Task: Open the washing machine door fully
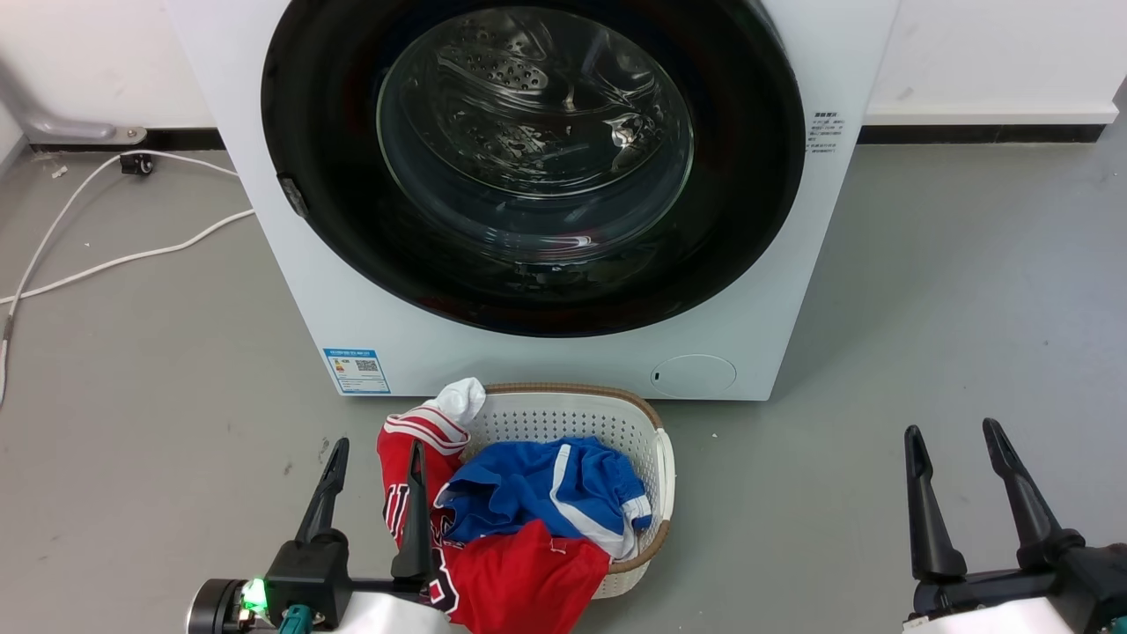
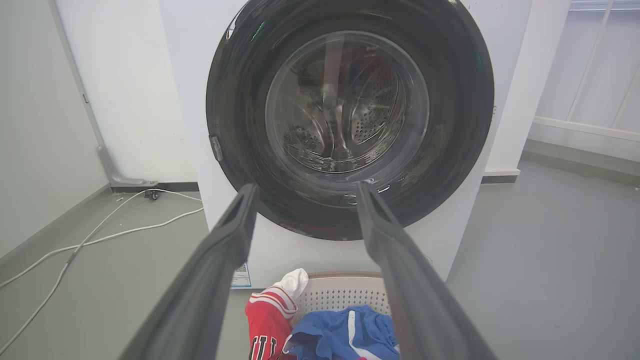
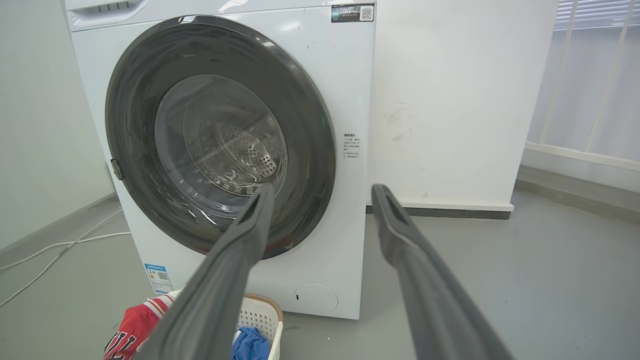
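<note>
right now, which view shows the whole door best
Right wrist view: the door shows whole, shut, though a right finger crosses its lower rim. Head view cuts off its top. Left wrist view clips the top too, and the left fingers cross parts of the lower rim.

washing machine [image 1: 546, 361] 1 | door [image 1: 757, 176] 1 | basket [image 1: 665, 467] 1 | grippers 2: left gripper [image 1: 379, 447], right gripper [image 1: 951, 428]

Blue label [image 1: 357, 371] on washing machine [image 1: 528, 361]: txt illegible.
</note>
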### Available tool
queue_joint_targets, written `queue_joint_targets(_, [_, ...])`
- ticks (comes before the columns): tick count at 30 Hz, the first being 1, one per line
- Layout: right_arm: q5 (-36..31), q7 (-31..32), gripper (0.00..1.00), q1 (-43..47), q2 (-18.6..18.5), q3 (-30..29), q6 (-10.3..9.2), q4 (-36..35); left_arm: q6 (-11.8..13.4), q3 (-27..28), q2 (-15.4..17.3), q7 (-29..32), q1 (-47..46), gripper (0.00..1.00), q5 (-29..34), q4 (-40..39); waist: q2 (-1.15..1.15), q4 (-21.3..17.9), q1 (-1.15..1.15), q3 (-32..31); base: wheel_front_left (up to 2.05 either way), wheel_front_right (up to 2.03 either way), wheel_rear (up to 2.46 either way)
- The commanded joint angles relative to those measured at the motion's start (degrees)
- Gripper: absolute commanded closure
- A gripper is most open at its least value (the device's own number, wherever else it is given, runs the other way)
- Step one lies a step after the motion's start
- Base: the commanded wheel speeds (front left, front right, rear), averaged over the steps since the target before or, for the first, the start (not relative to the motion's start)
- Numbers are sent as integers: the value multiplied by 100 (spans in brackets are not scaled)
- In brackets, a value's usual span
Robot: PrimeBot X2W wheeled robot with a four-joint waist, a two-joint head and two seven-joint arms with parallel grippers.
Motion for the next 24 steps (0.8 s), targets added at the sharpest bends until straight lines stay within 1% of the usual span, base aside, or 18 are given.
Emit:
queue_joint_targets(1, [-49, -53, 0, 89, -3, -3, -2, -23, -19, 20, -6, -53, 70, 0, 133, -2, 0, 6, 0, 5, 0, 0, 0])
queue_joint_targets(3, [86, -43, 0, 89, -3, -19, -2, 35, -37, 56, -18, -41, 66, 0, 107, 16, 0, 11, 0, 8, 0, 0, 0])
queue_joint_targets(9, [203, -43, 0, 74, -3, -26, -2, 117, -79, 103, -43, -41, 82, 0, 104, 42, 0, 16, 0, 13, 0, 0, 0])
queue_joint_targets(24, [352, -43, 0, 81, -3, -34, -2, 252, -42, 151, -62, -41, 67, 0, 167, 120, 0, 17, 0, 20, 0, 0, 0])
